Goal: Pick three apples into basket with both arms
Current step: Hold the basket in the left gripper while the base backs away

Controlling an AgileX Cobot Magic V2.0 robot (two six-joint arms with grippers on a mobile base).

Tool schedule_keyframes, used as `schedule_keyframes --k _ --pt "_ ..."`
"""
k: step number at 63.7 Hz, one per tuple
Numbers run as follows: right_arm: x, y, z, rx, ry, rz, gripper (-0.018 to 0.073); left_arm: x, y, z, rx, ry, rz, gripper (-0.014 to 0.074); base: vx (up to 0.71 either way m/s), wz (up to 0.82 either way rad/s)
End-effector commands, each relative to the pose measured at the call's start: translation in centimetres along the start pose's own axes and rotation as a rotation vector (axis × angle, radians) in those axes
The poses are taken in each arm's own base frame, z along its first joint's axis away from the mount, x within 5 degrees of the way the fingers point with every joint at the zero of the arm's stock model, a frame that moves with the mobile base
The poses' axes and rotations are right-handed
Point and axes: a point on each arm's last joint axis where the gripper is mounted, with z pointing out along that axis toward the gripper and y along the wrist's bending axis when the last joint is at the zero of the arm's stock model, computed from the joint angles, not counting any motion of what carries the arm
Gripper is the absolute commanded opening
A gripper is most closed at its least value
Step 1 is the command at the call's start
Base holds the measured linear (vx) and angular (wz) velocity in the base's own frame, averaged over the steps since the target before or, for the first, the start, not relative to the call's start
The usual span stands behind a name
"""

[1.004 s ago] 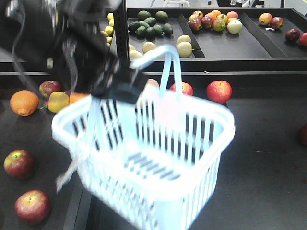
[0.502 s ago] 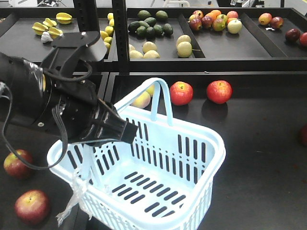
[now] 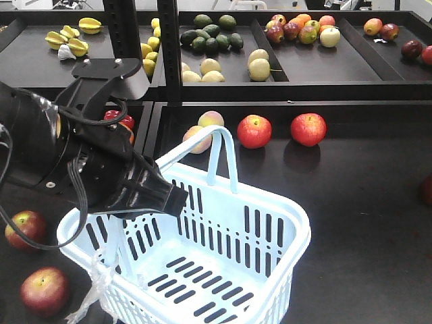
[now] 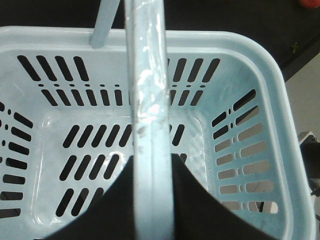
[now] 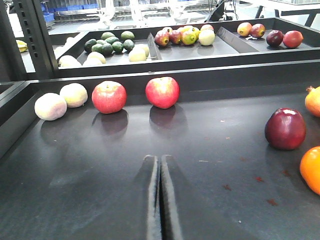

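My left gripper (image 4: 152, 162) is shut on one swing handle (image 4: 147, 75) of the pale blue basket (image 3: 297, 226), which hangs from it low in the front view with nothing inside. The black left arm (image 3: 74, 162) covers the basket's left rim. Two dark red apples (image 3: 25, 229) (image 3: 44, 290) lie on the shelf at the lower left. Two brighter red apples (image 3: 255, 131) (image 3: 308, 129) sit behind the basket. My right gripper (image 5: 160, 160) is shut and empty, low over the dark shelf, with those two apples (image 5: 109, 96) (image 5: 162, 92) ahead of it.
Two pale peaches (image 5: 50, 106) (image 5: 74, 94) lie left of the red apples. A dark red apple (image 5: 285, 128) and an orange (image 5: 312, 170) sit at the right. The upper shelf trays (image 3: 304, 67) hold avocados, yellow fruit and mixed fruit. A black upright post (image 3: 169, 54) stands behind.
The basket has swung down and to the left with the left arm and come nearer the camera, uncovering the peaches behind it. The blur has gone.
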Motion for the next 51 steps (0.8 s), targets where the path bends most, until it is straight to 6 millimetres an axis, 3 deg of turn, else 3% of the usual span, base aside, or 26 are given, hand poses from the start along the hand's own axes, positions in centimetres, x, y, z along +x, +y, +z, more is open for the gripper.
schedule_keyframes --k 1,28,51 --pt "-0.26 0.01 0.01 -0.001 -0.069 -0.015 -0.0004 -0.68 -0.91 -1.96 0.051 -0.115 -0.005 -0.0008 0.0 0.0" --pt "-0.26 0.01 0.01 -0.001 -0.069 -0.015 -0.0004 -0.68 -0.91 -1.96 0.051 -0.115 -0.005 -0.0008 -0.01 0.03" --pt "-0.26 0.01 0.01 -0.001 -0.069 -0.015 -0.0004 -0.68 -0.91 -1.96 0.051 -0.115 -0.005 -0.0008 -0.07 0.28"
